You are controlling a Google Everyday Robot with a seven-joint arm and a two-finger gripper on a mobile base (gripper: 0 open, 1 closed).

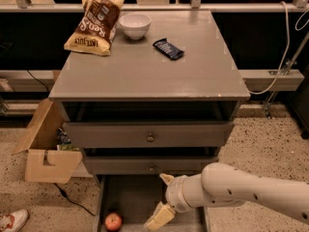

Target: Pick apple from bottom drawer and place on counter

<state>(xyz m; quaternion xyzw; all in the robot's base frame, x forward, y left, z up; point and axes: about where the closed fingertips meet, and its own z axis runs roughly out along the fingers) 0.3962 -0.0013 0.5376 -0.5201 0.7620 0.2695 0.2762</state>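
The white arm (pixel 251 192) reaches in low from the right, nearly level, its rounded forearm narrowing to a ringed wrist (pixel 177 197). The gripper (pixel 163 199) points left near the bottom centre, its two pale fingers (pixel 159 217) spread apart with nothing between them.

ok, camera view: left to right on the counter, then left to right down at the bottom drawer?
Counter: chip bag → white bowl → dark snack bar. Bottom drawer: apple → gripper, jaws open, low over the drawer floor right of the apple.
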